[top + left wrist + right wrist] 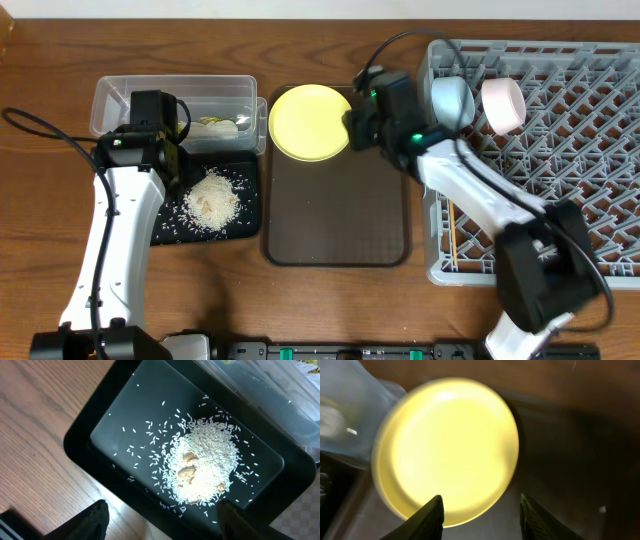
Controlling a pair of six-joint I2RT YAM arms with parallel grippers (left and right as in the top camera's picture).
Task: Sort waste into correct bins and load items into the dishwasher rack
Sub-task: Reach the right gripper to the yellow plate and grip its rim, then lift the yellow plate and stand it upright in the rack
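1. Yellow plate (310,122) lies on the brown tray's (335,220) far left corner, overhead; rice (212,200) heaps in the black tray (250,232).
2. Left wrist: your left gripper (165,522) hangs spread, empty, above that rice.
3. Right wrist: your right gripper (482,515) stands spread over the plate's edge.

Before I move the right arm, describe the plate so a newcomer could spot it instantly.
Find the big grey dishwasher rack on the right; just left of it lies a dark brown serving tray. The yellow plate sits at that tray's far left corner, the only round, bright yellow thing there.
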